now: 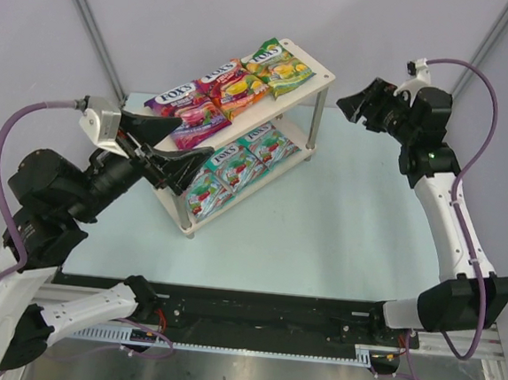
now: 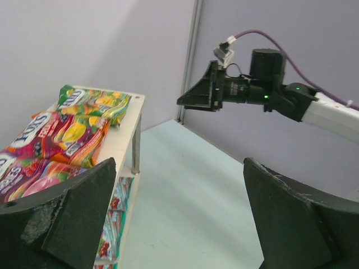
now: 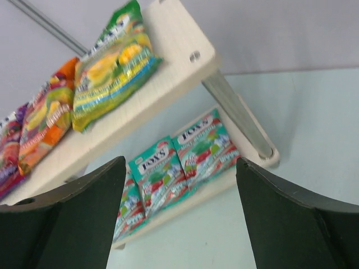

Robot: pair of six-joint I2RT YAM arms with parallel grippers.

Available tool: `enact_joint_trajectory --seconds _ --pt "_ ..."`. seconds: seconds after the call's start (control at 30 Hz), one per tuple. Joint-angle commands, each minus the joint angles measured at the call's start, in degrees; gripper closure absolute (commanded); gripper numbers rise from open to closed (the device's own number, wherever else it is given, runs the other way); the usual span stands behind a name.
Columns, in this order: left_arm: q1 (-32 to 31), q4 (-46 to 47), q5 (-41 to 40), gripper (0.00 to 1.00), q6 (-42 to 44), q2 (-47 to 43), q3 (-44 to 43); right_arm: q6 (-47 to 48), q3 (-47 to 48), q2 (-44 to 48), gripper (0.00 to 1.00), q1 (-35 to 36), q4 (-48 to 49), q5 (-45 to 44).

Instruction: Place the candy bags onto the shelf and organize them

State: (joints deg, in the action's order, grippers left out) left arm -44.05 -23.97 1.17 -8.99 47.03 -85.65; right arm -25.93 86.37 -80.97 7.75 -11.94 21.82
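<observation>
Here's the shelf [image 3: 179, 67], standing at a slant on the far left part of the worktop [image 1: 341, 215], and every candy bag in view is on it. On the top board there's a row of three: a purple bag [image 1: 177, 99] at the end nearest the left edge that seems to lap over the front edge, then a red-orange bag [image 1: 236, 86], and a green-yellow bag [image 1: 278, 68] at the far end. On the lower board, three teal bags [image 1: 262, 146] lie flat side by side. I'd say they're sorted by colour and laid face up so the fronts can be read, and they can: "FOX'S" in big dark letters on each pouch, over fruit pictures. The smaller print is too fine to make out.

The left tool [image 1: 196, 138] hovers over the near-left end of the shelf with its fingers spread wide and nothing between them. The right tool [image 1: 355, 101] hangs raised off the shelf's far right end, jaws also spread and empty, aimed at the green-yellow bag's corner. The placing looks done. At most that overhanging bag wants a nudge back
</observation>
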Motion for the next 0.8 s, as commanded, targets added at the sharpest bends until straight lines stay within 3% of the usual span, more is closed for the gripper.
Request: enact_joint_trajectory --seconds 0.0,0.03,0.53,0.77 --pt "0.4 -2.8 -5.0 0.00 -0.2 -1.6 1.8 1.8 -5.7 7.5 0.11 0.2 0.3 -4.0" --pt "0.4 -3.2 -5.6 0.00 -0.3 -2.9 2.5 1.9 -8.3 9.0 0.01 0.2 -0.3 -4.3" --pt "0.4 -5.1 -12.0 0.00 -9.1 -15.9 30.0 1.8 -35.1 37.1 0.01 0.3 -3.8 -11.5" --pt "0.4 -3.0 -13.7 0.00 -11.6 -25.1 37.8 1.0 -42.0 42.7 0.00 0.3 -5.4 -14.0"
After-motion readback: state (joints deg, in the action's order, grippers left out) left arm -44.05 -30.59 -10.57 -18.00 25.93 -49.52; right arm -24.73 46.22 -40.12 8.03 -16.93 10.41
